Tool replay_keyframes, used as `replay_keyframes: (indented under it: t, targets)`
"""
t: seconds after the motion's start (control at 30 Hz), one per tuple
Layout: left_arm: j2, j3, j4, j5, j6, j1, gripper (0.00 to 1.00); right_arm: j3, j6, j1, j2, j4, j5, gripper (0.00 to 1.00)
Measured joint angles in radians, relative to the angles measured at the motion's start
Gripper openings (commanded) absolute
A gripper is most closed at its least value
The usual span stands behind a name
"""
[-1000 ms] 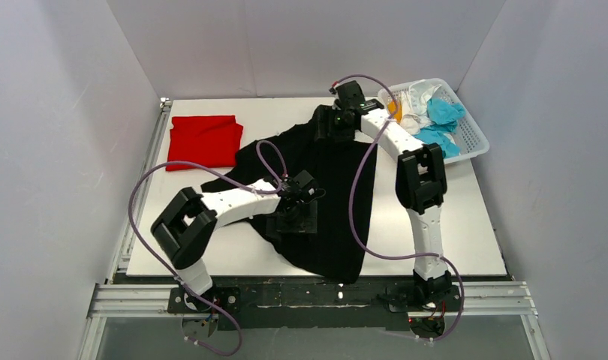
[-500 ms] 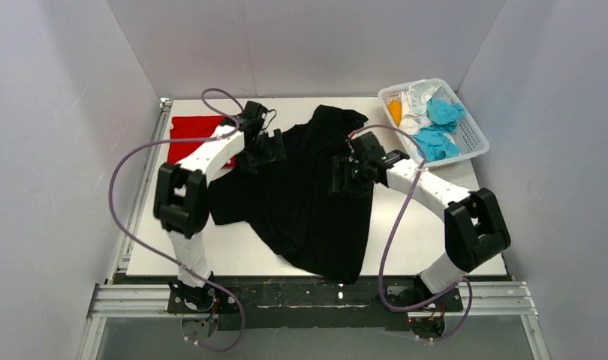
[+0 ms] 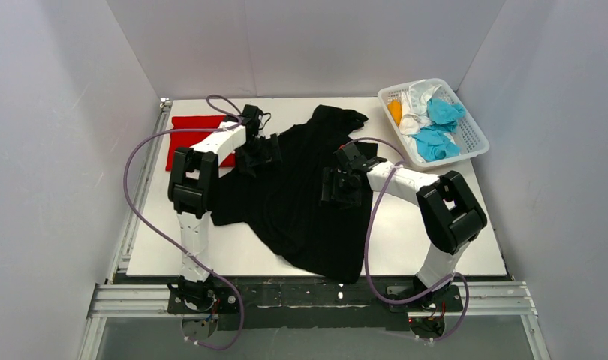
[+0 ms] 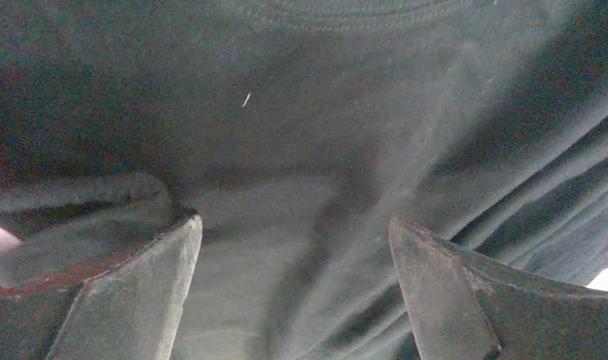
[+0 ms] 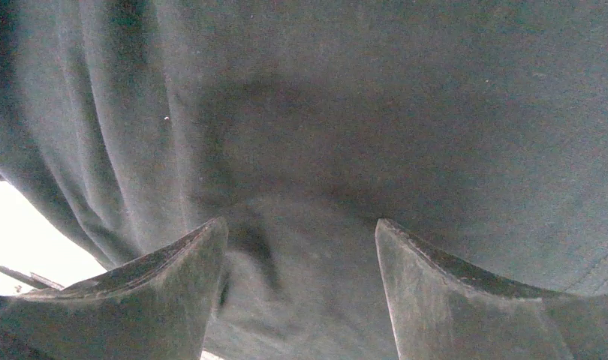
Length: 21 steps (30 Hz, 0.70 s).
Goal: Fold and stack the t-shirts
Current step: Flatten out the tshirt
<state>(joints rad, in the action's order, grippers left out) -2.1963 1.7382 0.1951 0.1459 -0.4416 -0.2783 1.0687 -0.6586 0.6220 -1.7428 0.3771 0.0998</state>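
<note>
T-shirt [image 3: 182, 142], red, half behind left arm [image 3: 222, 141]

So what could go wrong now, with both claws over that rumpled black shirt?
The black t-shirt lies wrinkled under the open left gripper and right gripper, so a pinch might catch several layers. Its hem reaches the near edge of the table; a tug could drag it off.
</note>
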Motion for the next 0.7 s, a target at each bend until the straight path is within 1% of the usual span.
replay_keyframes:
  t: [0.1, 0.2, 0.3, 0.37, 0.43, 0.53, 0.6, 0.7]
  targets:
    - [0.089, -0.143, -0.053, 0.009, -0.039, 0.000, 0.98, 0.032, 0.003, -0.013, -0.026, 0.019, -0.003, 0.81]
    - [0.244, -0.378, -0.128, 0.026, -0.109, -0.001, 0.98, 0.064, 0.011, -0.048, -0.051, 0.024, -0.007, 0.81]
    - [0.423, -0.620, -0.170, 0.030, -0.195, -0.013, 0.98, 0.098, 0.024, -0.111, -0.077, 0.027, -0.011, 0.81]
    - [0.538, -0.756, -0.179, 0.023, -0.253, -0.043, 0.98, 0.137, 0.040, -0.159, -0.106, 0.039, -0.012, 0.80]
    - [0.624, -0.850, -0.173, 0.014, -0.307, -0.097, 0.98, 0.187, 0.061, -0.203, -0.142, 0.049, -0.021, 0.79]
    - [0.719, -0.943, -0.158, -0.005, -0.384, -0.222, 0.98, 0.272, 0.089, -0.259, -0.201, 0.071, -0.026, 0.79]
    - [0.734, -0.956, -0.128, -0.004, -0.417, -0.296, 0.98, 0.311, 0.104, -0.288, -0.224, 0.078, -0.032, 0.79]
    - [0.729, -0.949, -0.066, -0.016, -0.434, -0.346, 0.98, 0.344, 0.125, -0.326, -0.233, 0.088, -0.038, 0.79]
